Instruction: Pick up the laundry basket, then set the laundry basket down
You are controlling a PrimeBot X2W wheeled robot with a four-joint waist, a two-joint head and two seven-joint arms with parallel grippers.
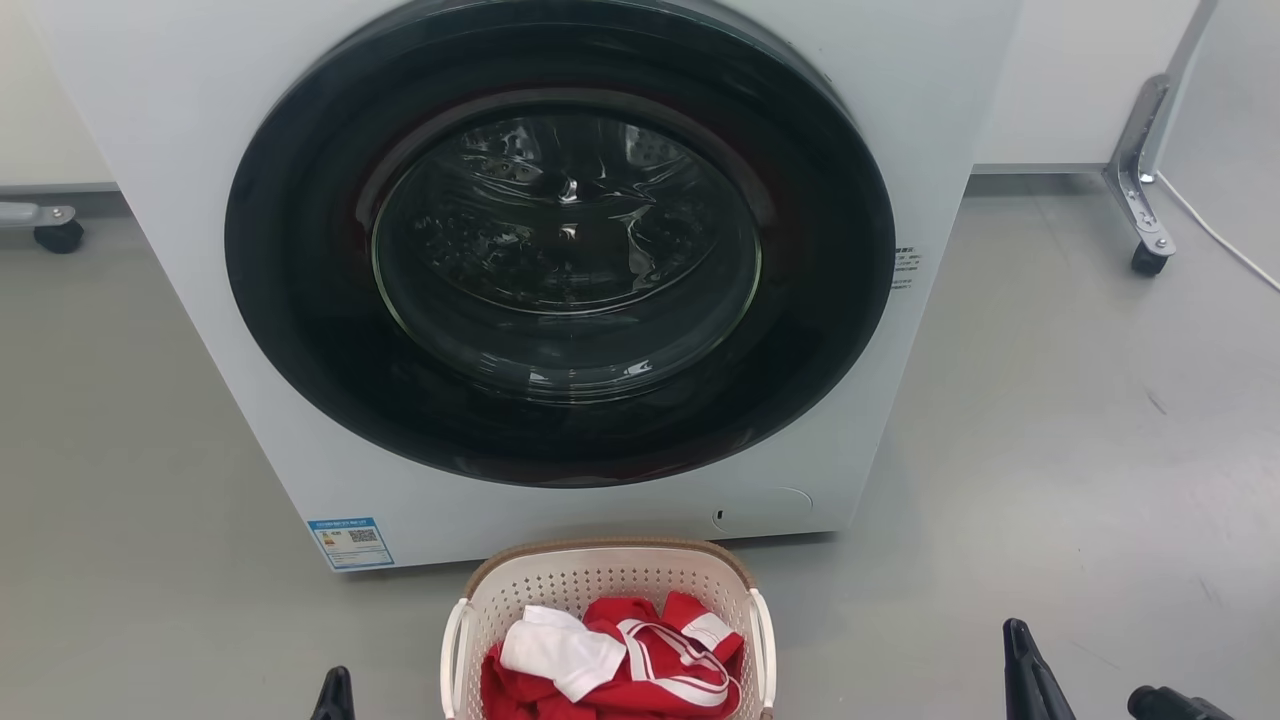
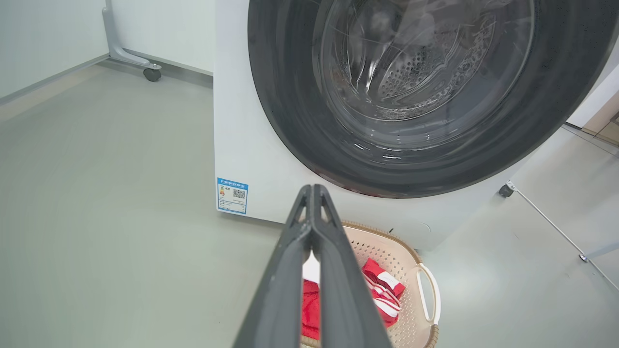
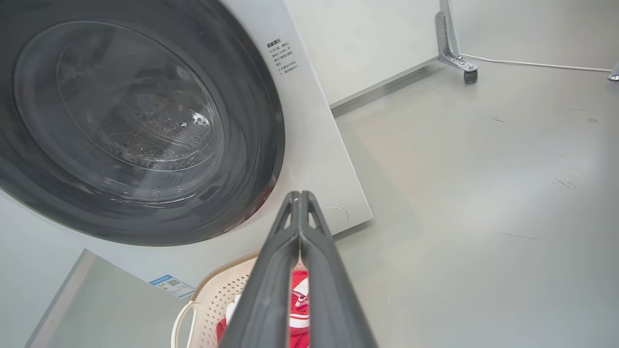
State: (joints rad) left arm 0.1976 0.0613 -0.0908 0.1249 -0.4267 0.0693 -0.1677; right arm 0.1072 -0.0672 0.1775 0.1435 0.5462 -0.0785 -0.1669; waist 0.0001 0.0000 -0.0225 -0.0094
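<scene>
Tips of L pincer [image 2: 312, 189] & R pincer [image 3: 300, 195] together, empty, off laundry basket [image 1: 608, 549]

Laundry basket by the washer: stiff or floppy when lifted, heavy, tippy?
Probably stiff: the laundry basket is perforated moulded plastic. Likely light: just a few clothes inside. Lifting by one of its two side handles would probably tip it.
</scene>
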